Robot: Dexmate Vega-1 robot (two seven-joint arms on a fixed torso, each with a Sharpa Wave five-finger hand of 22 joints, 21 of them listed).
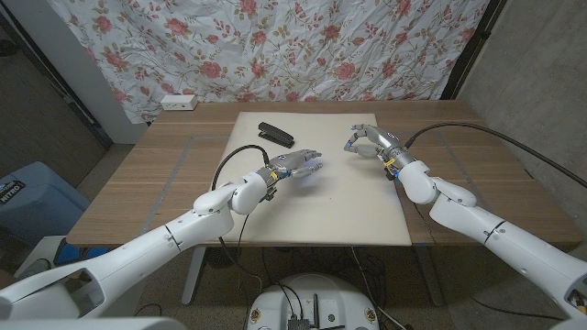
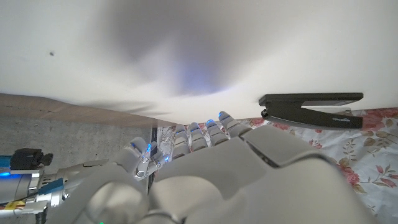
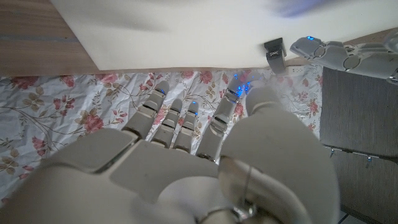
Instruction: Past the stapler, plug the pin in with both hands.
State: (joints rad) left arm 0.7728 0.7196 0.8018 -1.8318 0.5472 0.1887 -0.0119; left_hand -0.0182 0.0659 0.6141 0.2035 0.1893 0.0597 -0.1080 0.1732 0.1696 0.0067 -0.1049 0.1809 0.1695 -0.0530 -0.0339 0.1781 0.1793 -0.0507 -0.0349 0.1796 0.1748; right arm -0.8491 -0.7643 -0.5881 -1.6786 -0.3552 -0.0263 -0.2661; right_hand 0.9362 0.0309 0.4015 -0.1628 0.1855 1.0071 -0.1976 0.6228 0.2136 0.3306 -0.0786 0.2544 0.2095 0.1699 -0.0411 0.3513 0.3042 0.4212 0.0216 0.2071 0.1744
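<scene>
A black stapler (image 1: 275, 136) lies on the far left part of the white mat (image 1: 321, 215); the left wrist view shows the stapler (image 2: 311, 107) side-on, and the right wrist view shows the stapler (image 3: 274, 50) small and end-on. My left hand (image 1: 298, 165) hovers over the mat's middle, just near of the stapler, fingers stretched out and holding nothing. My right hand (image 1: 370, 144) is over the mat's far right part, thumb and index fingertips brought together, nothing in them. My left hand (image 3: 342, 53) appears beside the stapler in the right wrist view. I cannot make out a pin.
A white power strip (image 1: 178, 102) sits at the table's far left edge. A black cable (image 1: 229, 160) loops over the mat's left edge, and another cable (image 1: 495, 137) runs across the wood at the right. A floral cloth (image 1: 275, 46) hangs behind.
</scene>
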